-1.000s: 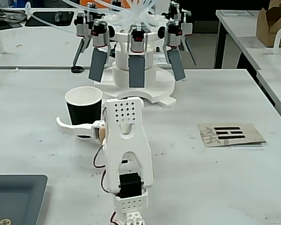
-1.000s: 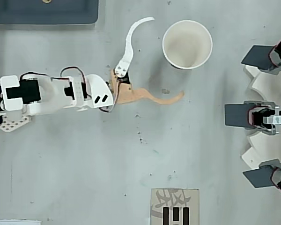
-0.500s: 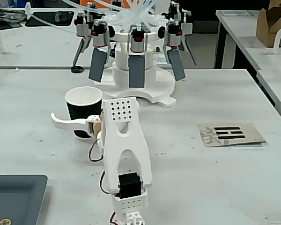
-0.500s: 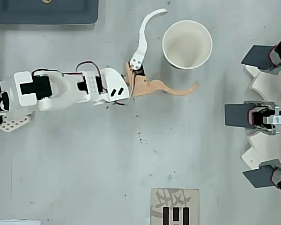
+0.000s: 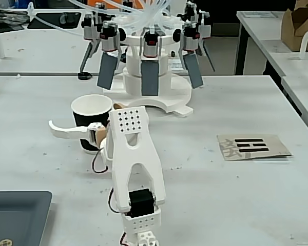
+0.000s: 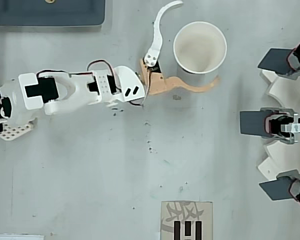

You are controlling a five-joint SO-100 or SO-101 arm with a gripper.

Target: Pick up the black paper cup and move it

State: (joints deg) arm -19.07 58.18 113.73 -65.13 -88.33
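Since the earlier frame the claw had pushed forward until its spread fingers flanked the black paper cup. The cup stood upright on the bench between them. Contact perhaps began at the tan finger, though I couldn't be sure.

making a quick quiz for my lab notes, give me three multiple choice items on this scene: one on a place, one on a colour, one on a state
1. Where does the black paper cup stand in the overhead view?
A. on the printed card
B. between the gripper's fingers
C. in the grey tray

2. What colour is the cup's inside?
A. white
B. red
C. blue

3. How is the gripper?
A. shut on the cup
B. open
C. out of view

Answers: 1 B, the white finger and the tan finger flank it; 2 A, the overhead view shows a white interior; 3 B, the fingers are spread wide.
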